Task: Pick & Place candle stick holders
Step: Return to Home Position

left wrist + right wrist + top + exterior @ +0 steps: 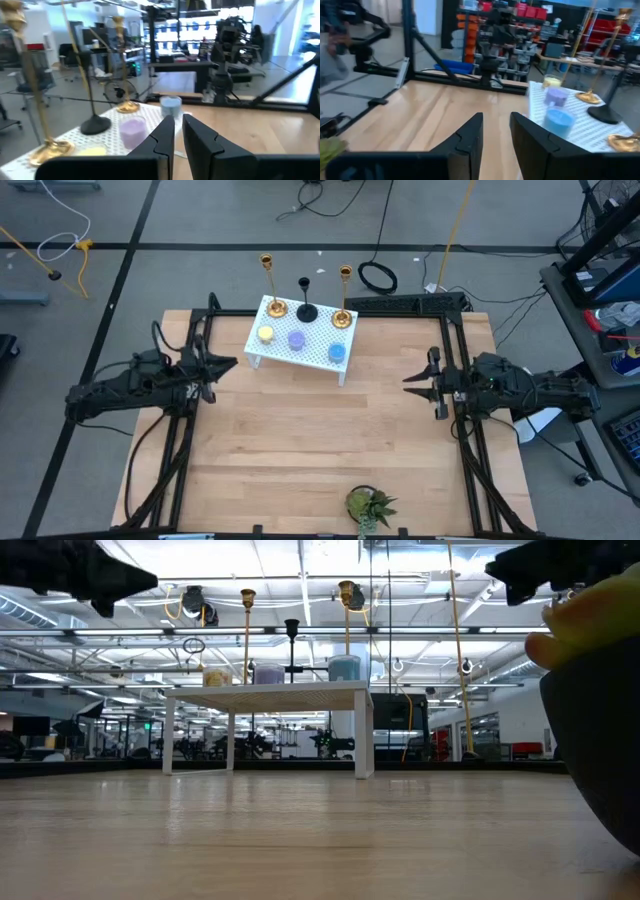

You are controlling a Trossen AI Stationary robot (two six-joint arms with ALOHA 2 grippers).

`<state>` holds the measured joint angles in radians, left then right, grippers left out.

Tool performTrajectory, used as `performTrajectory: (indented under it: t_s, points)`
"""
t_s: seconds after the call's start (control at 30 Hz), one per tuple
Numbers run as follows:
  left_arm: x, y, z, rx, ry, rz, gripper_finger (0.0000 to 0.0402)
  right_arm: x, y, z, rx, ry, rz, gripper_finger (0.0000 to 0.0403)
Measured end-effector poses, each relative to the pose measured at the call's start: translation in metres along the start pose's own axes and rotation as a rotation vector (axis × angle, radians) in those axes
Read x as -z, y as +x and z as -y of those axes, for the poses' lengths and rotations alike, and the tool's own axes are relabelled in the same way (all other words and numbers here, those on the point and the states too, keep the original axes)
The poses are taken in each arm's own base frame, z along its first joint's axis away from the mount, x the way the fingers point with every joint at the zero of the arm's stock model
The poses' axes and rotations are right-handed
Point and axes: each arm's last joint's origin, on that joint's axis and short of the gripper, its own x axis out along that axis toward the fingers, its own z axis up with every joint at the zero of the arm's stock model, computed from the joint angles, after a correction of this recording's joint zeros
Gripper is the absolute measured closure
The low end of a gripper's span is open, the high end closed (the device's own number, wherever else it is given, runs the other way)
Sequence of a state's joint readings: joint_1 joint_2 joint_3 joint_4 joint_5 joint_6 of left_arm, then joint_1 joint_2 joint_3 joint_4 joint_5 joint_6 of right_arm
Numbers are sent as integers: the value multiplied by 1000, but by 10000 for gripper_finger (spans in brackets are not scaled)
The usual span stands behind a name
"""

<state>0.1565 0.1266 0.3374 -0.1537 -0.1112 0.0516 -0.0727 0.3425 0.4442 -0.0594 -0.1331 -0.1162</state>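
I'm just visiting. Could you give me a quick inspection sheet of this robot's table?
Surface: wooden table, middle bare.
Job's things: gold candlestick, second gold candlestick, black candlestick, upright along the white rack's back edge.
Clutter: yellow candle, purple candle, blue candle along its front; plant at the opposite table edge.
Grippers: left gripper, right gripper raised at the sides, holding nothing; right jaws apart.
Cables: black coil on floor behind the table.
Surroundings: workshop floor, equipment cart.

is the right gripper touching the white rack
Apart. The high view shows a wide strip of bare table between the right gripper and the white rack.
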Motion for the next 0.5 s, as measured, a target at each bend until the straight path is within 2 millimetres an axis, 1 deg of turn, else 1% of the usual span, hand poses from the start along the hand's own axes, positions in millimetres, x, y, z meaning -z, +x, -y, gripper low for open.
performTrajectory:
  t_s: [0.13,0.3,0.5]
  points:
    - [15,1,3,57,3,-17,360,14,-6,-3,-27,-1,13,310]
    - [26,5,5,119,21,5,360,33,-11,-6,-27,-4,20,310]
    - [50,13,8,130,53,60,360,58,-13,-9,-27,-2,21,310]
